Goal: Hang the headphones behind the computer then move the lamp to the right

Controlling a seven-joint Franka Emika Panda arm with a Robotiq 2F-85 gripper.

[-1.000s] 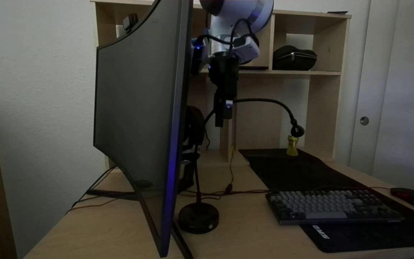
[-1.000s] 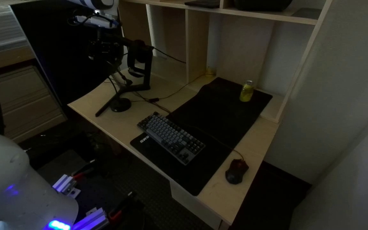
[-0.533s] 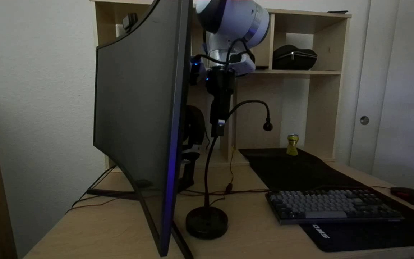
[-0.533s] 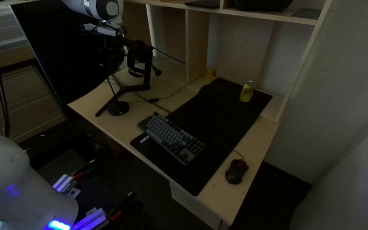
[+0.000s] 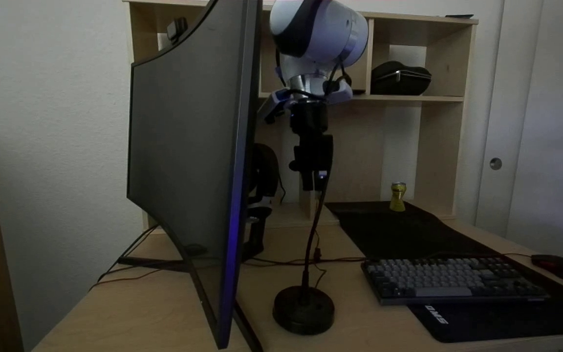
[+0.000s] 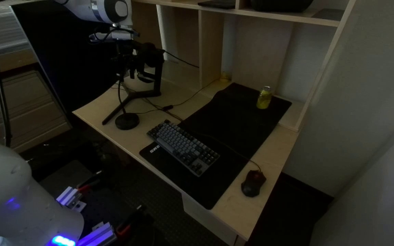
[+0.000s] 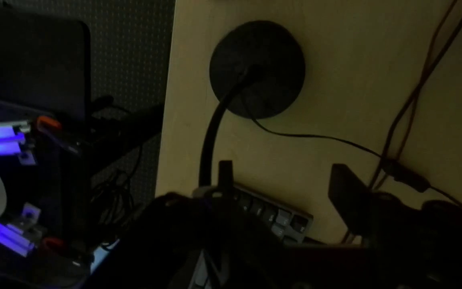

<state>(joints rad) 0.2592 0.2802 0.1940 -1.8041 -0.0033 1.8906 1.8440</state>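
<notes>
The lamp [image 5: 304,311] stands on its round base near the front of the desk, right of the computer [image 5: 188,132] in an exterior view. Its thin neck rises beside my gripper [image 5: 313,186]; the head is hidden behind the arm. In the wrist view my gripper [image 7: 281,164] is open, desk and keyboard showing through its gap. The lamp's neck [image 7: 211,136] runs along the outer side of the left finger [image 7: 225,174], not between the fingers; whether they touch I cannot tell. The headphones [image 6: 150,56] seem to hang on the monitor's stand, a dark rounded shape partly hidden.
The keyboard [image 6: 183,147] and mouse [image 6: 253,183] lie right of the lamp, partly on a black mat [image 6: 231,119]. A yellow can [image 6: 264,98] stands at the mat's back. A cord with an inline switch [image 7: 407,176] trails from the base. The monitor's stand foot [image 5: 248,327] reaches forward.
The lamp's base has slid right and towards the camera in an exterior view. Its neck has turned, so the head has passed behind the arm. My gripper has lowered and its jaws have narrowed somewhat.
</notes>
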